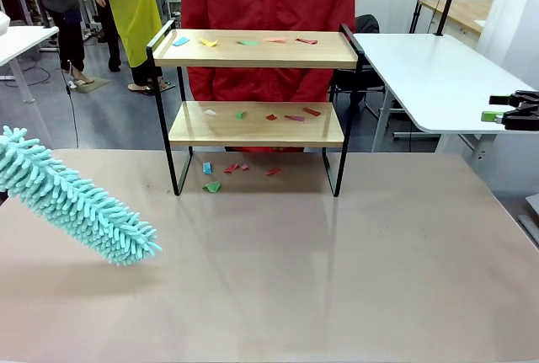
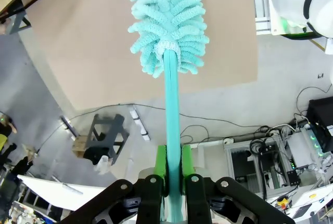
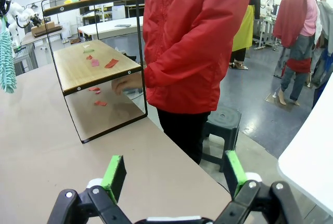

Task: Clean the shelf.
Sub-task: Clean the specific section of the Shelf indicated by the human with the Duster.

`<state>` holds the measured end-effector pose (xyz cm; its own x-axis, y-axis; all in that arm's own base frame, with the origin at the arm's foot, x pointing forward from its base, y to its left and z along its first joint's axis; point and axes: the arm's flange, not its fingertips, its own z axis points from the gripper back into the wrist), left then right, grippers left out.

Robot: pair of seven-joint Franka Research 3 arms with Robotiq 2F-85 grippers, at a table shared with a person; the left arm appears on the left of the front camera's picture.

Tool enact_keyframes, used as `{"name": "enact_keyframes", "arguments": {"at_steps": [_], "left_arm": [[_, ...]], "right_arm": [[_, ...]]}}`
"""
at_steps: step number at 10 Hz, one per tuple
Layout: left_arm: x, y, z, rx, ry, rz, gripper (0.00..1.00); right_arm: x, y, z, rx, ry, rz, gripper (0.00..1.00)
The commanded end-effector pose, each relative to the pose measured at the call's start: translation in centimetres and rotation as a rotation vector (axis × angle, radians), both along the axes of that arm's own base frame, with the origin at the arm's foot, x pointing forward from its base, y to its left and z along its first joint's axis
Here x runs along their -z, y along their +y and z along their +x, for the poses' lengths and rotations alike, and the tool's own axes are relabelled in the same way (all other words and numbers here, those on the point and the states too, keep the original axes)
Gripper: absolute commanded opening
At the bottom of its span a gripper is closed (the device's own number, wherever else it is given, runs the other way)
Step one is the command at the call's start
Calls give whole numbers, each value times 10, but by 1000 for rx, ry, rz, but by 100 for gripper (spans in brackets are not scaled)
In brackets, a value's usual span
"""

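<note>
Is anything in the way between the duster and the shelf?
Nothing visible. Bare table lies between the duster, held in the left hand, and the shelf. Coloured scraps lie on its boards and beneath it.

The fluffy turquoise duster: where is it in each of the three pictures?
Front view: duster at the left, slanting over the table.
Left wrist view: in the middle, its handle clamped in the left gripper, head at the top.
Right wrist view: a strip at the far left edge.
Shared landmark: the brown table.
</note>
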<state>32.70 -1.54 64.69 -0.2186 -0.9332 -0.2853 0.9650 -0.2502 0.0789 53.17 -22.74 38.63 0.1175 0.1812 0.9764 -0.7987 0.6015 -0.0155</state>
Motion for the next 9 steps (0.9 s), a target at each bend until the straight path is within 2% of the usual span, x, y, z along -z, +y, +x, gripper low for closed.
{"name": "enact_keyframes", "arguments": {"at_steps": [1,9], "left_arm": [[-4,2,-1,17,-4,-1,13],[-4,2,-1,17,-4,-1,13]], "right_arm": [[-8,6,1,17,11,5,100],[-8,6,1,17,11,5,100]]}}
